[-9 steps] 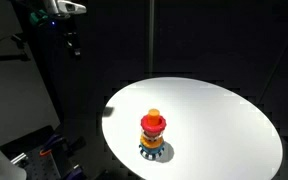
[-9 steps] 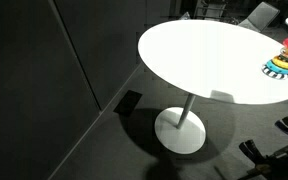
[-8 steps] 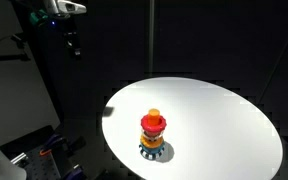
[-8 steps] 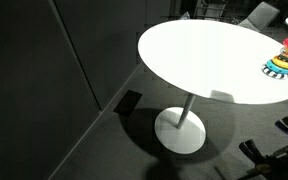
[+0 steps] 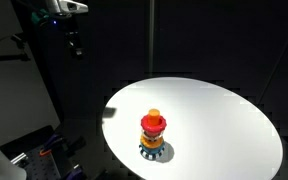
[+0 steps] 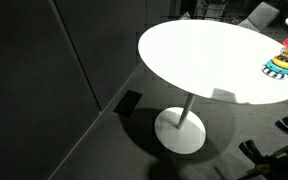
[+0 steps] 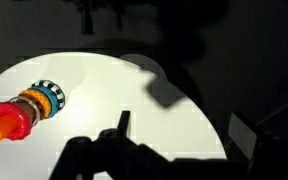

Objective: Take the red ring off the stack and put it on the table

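Note:
The stack (image 5: 153, 137) stands upright on the white round table (image 5: 224, 120), near its front edge. The red ring (image 5: 153, 124) sits high on the stack, under the yellow-orange knob (image 5: 154, 113) and above the orange ring and blue-grey base. In an exterior view the stack (image 6: 282, 62) is at the right border. In the wrist view the stack (image 7: 29, 108) lies at the left, with the red ring (image 7: 11, 119). My gripper (image 5: 74, 45) hangs high up, far from the table. In the wrist view its fingers (image 7: 179, 135) are dark silhouettes set apart, with nothing between them.
The table (image 6: 204, 55) stands on one central pedestal foot (image 6: 180, 130) in a dark room. Dark equipment and cables sit on the floor at the lower left (image 5: 44, 155). A dark flat object (image 6: 128, 101) lies on the floor by the table.

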You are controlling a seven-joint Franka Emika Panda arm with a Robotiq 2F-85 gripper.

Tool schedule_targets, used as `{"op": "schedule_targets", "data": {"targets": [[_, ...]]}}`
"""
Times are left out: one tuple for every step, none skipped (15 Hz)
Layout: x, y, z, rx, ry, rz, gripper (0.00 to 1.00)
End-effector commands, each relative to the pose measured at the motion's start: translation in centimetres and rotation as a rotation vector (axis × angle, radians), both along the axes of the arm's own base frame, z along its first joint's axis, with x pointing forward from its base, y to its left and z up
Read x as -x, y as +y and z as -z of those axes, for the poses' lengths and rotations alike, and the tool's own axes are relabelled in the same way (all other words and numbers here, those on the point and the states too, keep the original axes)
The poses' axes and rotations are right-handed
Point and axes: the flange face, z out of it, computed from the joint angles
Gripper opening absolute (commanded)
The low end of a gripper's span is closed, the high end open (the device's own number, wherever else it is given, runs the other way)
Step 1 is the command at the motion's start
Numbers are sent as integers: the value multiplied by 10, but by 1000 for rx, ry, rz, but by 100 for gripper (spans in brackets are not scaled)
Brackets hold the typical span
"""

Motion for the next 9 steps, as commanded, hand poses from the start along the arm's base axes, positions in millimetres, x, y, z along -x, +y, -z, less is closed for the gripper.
{"op": "schedule_targets", "data": {"targets": [[-17,-33,-17,-2,-19,86,100],[-21,-44,-19,-3,-21,112,100],[-25,-56,-21,-6,-21,138,100],[-28,-69,-22,-12,-23,166,100],[-32,-83,-23,-20,-25,198,100],[-34,-95,-23,-33,-26,228,100],[-36,-108,-23,-43,-28,259,100],[-37,-122,-22,-56,-28,290,100],[-38,-132,-21,-66,-29,314,100]]}}
